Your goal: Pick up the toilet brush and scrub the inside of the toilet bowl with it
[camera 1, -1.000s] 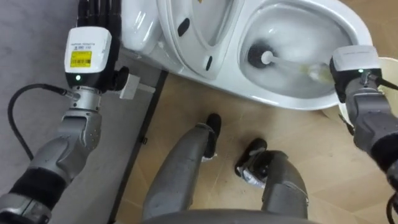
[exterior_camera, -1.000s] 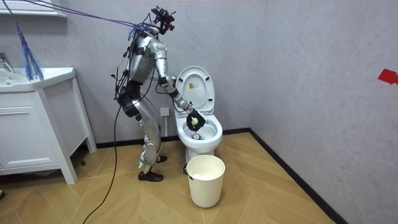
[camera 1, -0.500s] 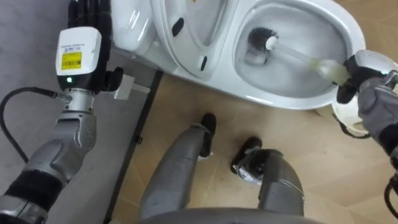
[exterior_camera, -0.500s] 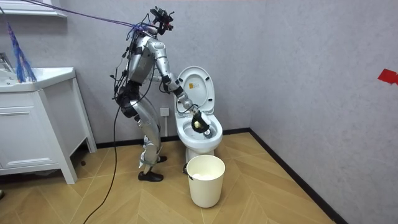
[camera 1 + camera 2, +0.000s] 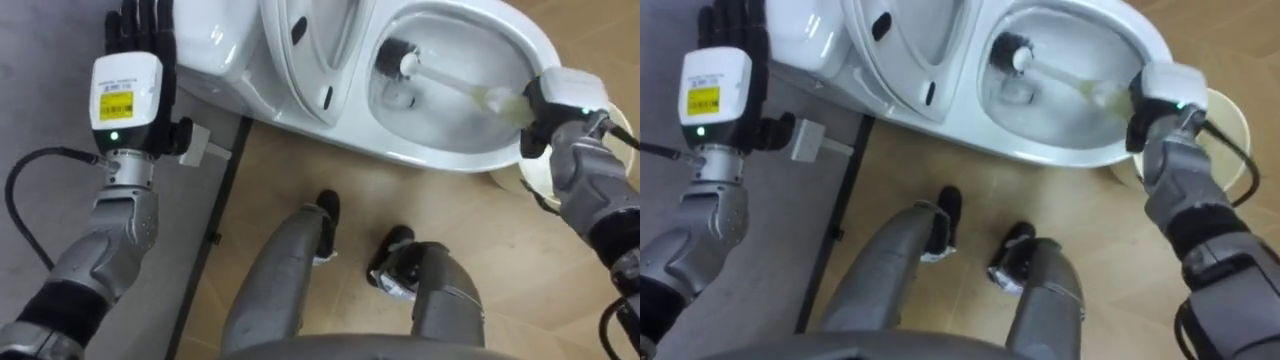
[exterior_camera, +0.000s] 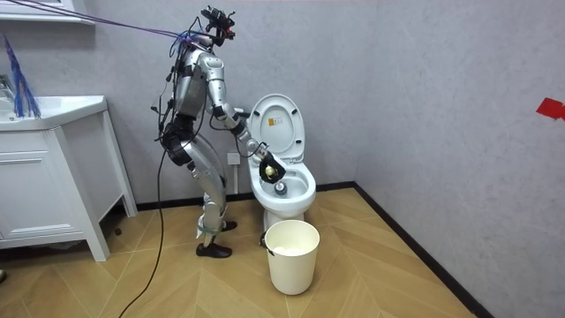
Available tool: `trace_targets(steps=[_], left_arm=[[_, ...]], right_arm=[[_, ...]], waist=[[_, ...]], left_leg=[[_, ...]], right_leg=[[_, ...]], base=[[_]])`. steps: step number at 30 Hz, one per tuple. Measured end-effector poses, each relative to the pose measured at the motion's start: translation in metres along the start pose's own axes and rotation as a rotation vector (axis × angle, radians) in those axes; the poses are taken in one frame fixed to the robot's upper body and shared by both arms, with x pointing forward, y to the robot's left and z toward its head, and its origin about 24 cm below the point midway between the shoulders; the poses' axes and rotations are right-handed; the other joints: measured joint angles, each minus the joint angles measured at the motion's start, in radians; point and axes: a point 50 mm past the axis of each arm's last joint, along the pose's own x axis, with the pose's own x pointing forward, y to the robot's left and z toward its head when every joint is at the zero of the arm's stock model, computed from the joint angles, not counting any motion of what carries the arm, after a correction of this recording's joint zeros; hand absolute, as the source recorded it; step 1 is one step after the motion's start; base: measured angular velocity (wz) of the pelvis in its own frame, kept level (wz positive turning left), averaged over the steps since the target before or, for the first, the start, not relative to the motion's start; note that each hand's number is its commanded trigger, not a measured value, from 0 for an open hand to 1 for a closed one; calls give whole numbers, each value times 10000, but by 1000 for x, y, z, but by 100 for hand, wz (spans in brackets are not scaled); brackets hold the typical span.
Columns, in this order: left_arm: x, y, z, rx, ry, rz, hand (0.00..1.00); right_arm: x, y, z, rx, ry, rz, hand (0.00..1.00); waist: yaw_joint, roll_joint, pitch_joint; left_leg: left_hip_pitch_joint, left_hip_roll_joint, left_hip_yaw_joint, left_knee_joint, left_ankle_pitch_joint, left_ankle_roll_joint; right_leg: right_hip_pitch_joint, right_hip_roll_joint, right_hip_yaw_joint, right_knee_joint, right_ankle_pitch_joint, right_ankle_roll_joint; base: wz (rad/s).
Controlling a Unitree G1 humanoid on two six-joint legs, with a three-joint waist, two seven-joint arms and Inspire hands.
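Observation:
A white toilet [image 5: 300,105] [image 6: 282,190] stands before me with its lid [image 5: 310,45] raised. My right hand [image 5: 560,100] [image 5: 1160,95] is shut on the pale handle of a toilet brush [image 5: 455,88] [image 5: 1070,82]. Its dark head [image 5: 392,55] [image 5: 1006,50] sits deep in the bowl [image 5: 440,110], near the back by the water. My left hand [image 5: 135,70] [image 5: 725,65] is raised beside the toilet's tank, fingers straight, holding nothing. In the room view I stand bent a little over the toilet, right arm [image 6: 238,132] reaching into the bowl.
A white waste bin [image 6: 291,254] [image 5: 535,175] stands on the wooden floor in front of the toilet, by my right arm. A white vanity cabinet [image 6: 48,177] is at the room view's left. A grey wall [image 6: 424,79] runs behind the toilet.
The brush head has slid across the bowl toward its back. My right hand is still at the bowl's front rim. In the room view my torso has straightened a little.

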Motion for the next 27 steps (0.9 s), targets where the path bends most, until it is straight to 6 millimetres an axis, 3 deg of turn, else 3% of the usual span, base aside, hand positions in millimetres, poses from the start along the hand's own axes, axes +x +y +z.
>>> trace_targets(steps=[4, 7, 16, 18, 21, 24, 27], left_arm=[[-3, 0, -2, -57, 121, -11, 0], [-4, 2, -5, -297, 323, 106, 0], [-12, 5, -15, -1138, 896, 327, 0], [-13, 4, -16, -1330, 990, 299, 0], [-13, 5, -14, -1606, 1040, 319, 0], [-12, 2, -17, -1534, 1008, 194, 0], [-10, 4, -18, -1469, 926, 213, 0]], right_arm=[[-6, -6, 13, -593, -376, 35, 100], [-15, -12, 27, -1149, -854, -195, 100], [-35, -25, 43, -1658, -1421, 293, 100], [-39, -28, 45, -1796, -1413, 359, 100], [-41, -26, 44, -2059, -1391, 445, 100], [-34, -23, 34, -2294, -1166, 576, 100], [-17, -15, 20, -1374, -935, 1062, 100]], waist=[[19, 29, -9], [35, 39, -16], [-52, 10, -86], [-50, -9, -106], [-69, -112, -209], [-42, -136, -202], [-17, -344, -153]], left_leg=[[-57, 111, 4, 6, 19, -87], [-58, 278, -21, 18, -28, -214], [-224, 585, -235, 157, -149, -505], [-223, 601, -232, 163, -161, -523], [-222, 600, -207, 181, -168, -532], [-78, 552, -261, 222, -164, -525], [94, 420, -220, 171, -120, -469]], right_leg=[[-62, 130, 14, -50, 38, -189], [71, 392, -70, -329, 115, -327], [112, 858, -153, -739, 179, -527], [111, 869, -154, -740, 170, -542], [126, 859, -173, -731, 157, -557], [314, 819, -220, -694, 151, -542], [369, 636, -192, -471, 60, -491]], base=[[-3], [-7], [-5], [-2], [1], [5], [9]])
